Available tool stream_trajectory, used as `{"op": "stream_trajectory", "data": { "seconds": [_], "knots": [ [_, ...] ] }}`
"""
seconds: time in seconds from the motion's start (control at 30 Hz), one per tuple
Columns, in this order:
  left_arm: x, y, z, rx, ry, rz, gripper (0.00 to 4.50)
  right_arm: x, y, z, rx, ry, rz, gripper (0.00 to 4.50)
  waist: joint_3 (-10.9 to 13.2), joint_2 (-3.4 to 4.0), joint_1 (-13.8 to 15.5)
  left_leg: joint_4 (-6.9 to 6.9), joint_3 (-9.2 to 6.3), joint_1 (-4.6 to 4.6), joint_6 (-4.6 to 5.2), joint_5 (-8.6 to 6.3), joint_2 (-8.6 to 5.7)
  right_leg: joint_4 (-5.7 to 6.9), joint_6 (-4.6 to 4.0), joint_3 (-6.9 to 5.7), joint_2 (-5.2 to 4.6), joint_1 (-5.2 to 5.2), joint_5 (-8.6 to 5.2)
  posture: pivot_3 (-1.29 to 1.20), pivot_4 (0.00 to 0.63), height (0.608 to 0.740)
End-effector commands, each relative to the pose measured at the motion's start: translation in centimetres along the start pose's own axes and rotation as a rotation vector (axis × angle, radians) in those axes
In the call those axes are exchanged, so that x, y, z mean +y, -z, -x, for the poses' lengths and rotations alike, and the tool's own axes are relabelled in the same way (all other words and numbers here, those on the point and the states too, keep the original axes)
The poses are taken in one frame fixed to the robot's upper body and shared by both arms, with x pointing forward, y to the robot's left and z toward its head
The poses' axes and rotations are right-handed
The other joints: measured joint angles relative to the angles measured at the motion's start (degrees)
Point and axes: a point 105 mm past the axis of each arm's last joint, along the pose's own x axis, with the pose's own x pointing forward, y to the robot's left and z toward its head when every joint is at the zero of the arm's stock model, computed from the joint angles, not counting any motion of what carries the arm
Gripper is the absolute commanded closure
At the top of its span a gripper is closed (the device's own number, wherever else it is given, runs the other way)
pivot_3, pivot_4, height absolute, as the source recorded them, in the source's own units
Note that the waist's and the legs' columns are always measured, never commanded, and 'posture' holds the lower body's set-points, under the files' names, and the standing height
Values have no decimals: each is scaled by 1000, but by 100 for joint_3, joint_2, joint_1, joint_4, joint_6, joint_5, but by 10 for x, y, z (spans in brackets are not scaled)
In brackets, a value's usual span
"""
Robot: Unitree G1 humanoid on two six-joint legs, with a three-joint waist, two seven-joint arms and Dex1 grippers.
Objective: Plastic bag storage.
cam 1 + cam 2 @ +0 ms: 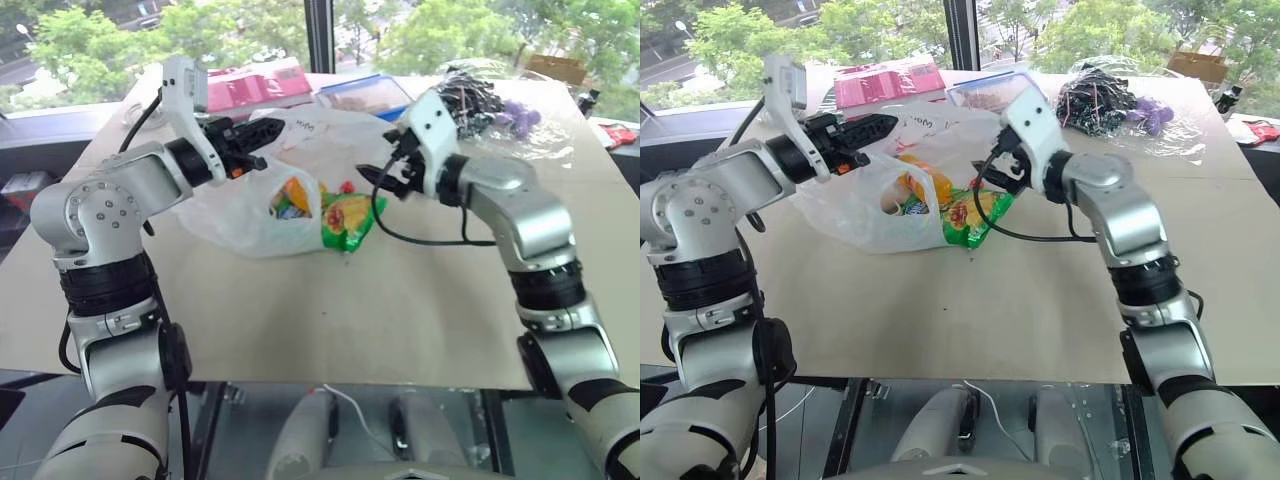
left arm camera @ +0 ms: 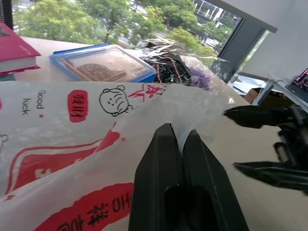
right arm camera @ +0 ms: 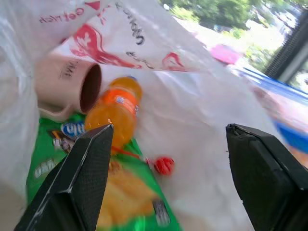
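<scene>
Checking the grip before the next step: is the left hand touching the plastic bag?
Touching. The left wrist view shows the left hand shut, with the plastic bag film pinched between its fingers.

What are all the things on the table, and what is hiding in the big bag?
plastic bag: one, see-through white with red print, middle of the table, mouth held up.
orange drink bottle: one, orange, inside the bag.
cup: one, pale pink, inside the bag beside the bottle.
snack packet: one, shiny green, at the bag's mouth.
lidded box: one, clear with blue rim, far side of the table.
book: one, pink-red, far side.
clear bag of dark cords: one, far right side.
left gripper: shut on the bag's edge.
right gripper: open, facing the bag's mouth.
</scene>
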Motion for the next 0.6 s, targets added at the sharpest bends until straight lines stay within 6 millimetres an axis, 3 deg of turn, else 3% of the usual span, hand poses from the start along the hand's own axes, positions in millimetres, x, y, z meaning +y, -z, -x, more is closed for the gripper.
{"op": "stream_trajectory", "data": {
  "seconds": [0.03, 0.33, 0.43, 0.47, 0.57, 0.6],
  "knots": [
    [-6, -12, -1, -32, 31, -42, 4500, -21, 5, 4, 47, 125, -65, 751, 0, 0, -27, 0, 0, 1, 0, 0, 1, 3, -1, 0, 1, 0, 0, 0, 150, 732],
    [-12, -12, -1, -14, 57, -78, 4500, -34, 19, -46, 33, 138, -257, 751, 0, 0, -90, -5, 9, -5, -5, 4, -4, -6, -4, 7, 7, -3, 3, 0, 150, 732],
    [-11, -10, 4, 9, 41, -114, 4500, -42, 24, -52, 34, 153, -278, 1470, 1, -1, -74, -5, 6, -8, -5, 4, -8, -7, -4, 5, 10, -3, 3, 0, 150, 732],
    [-9, -10, 5, 15, 34, -110, 4500, -43, 24, -53, 30, 148, -288, 2042, 1, -1, -72, -6, 5, -9, -5, 4, -9, -8, -4, 5, 9, -3, 3, 0, 150, 732],
    [-11, -10, 11, 39, 53, -134, 3704, -50, 27, -52, 27, 156, -292, 3307, 1, 0, -84, -8, 5, -10, -5, 4, -9, -10, -4, 6, 9, -4, 3, 0, 150, 732],
    [-10, -10, 12, 43, 46, -139, 3222, -51, 29, -51, 31, 158, -287, 3807, 1, 0, -89, -9, 5, -9, -5, 4, -9, -10, -4, 6, 10, -5, 3, 0, 150, 732]
  ]
}}
